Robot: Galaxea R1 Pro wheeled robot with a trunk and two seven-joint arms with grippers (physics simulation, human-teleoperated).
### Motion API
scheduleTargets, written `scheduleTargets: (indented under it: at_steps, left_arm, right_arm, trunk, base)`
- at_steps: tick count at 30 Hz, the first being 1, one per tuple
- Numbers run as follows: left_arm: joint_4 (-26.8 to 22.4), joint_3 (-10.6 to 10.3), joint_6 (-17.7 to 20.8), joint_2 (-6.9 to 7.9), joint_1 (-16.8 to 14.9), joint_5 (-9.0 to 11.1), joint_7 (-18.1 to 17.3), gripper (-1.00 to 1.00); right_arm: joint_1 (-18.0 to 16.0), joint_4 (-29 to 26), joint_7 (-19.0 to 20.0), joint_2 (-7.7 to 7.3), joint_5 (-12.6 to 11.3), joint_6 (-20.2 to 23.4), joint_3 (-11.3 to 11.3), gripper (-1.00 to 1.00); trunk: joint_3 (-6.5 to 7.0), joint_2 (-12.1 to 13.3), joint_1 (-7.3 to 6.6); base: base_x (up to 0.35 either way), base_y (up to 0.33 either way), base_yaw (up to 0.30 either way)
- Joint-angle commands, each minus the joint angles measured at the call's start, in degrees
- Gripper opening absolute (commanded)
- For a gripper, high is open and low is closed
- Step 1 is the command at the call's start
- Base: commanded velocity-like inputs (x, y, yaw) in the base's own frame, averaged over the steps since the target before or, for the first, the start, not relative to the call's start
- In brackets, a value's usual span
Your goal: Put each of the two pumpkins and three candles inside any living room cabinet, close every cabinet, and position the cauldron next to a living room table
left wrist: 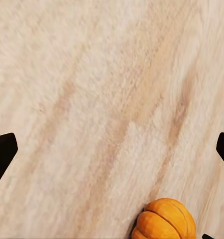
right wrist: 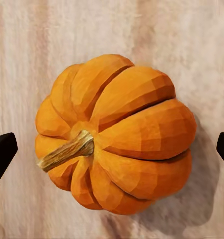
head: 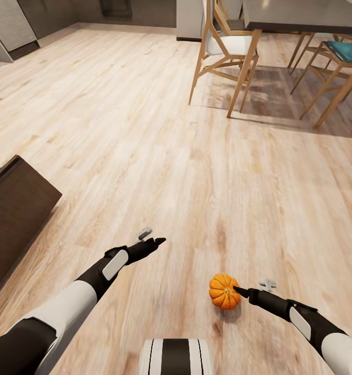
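Observation:
One orange ribbed pumpkin (head: 224, 291) with a short stem lies on the wood floor just ahead of my base. My right gripper (head: 241, 290) is right at its side, pointing at it. In the right wrist view the pumpkin (right wrist: 117, 134) sits between the two dark fingertips (right wrist: 2, 152), which stand wide apart and do not touch it, so the gripper is open. My left gripper (head: 156, 242) hovers over bare floor farther forward and to the left, also open. The left wrist view catches the pumpkin (left wrist: 164, 220) at its edge. A corner of the dark-brown cabinet (head: 16, 208) is at the left.
Wooden chairs (head: 228, 52) and a dining table (head: 301, 15) stand at the far right, another chair with a teal seat (head: 345, 52) beside them. Kitchen units (head: 11, 26) line the far left. Wide plank floor (head: 144, 130) stretches between.

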Motion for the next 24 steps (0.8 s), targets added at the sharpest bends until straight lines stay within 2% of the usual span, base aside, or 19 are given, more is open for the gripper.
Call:
scheduleTargets:
  at_steps: [1, 15, 24]
  left_arm:
    - [0.0, 0.0, 0.0, 0.00, 0.0, 0.0, 0.0, 1.00]
    - [0.0, 0.0, 0.1, 0.00, 0.0, 0.0, -0.1, 1.00]
    - [0.0, 0.0, 0.1, -0.02, 0.0, 0.0, 0.0, 1.00]
  right_arm:
    - [0.0, 0.0, 0.0, -0.01, 0.0, 0.0, 0.0, 1.00]
    - [0.0, 0.0, 0.0, -0.02, -0.1, 0.1, 0.0, 1.00]
    - [0.0, 0.0, 0.0, 0.04, 0.0, 0.1, 0.0, 1.00]
  trunk:
    - [0.00, 0.0, 0.00]
    - [0.00, 0.0, 0.00]
    - [-1.99, -0.1, 0.23]
  base:
    - [0.112, 0.030, 0.000]
    - [0.009, 0.002, 0.000]
    - [0.000, 0.000, 0.000]
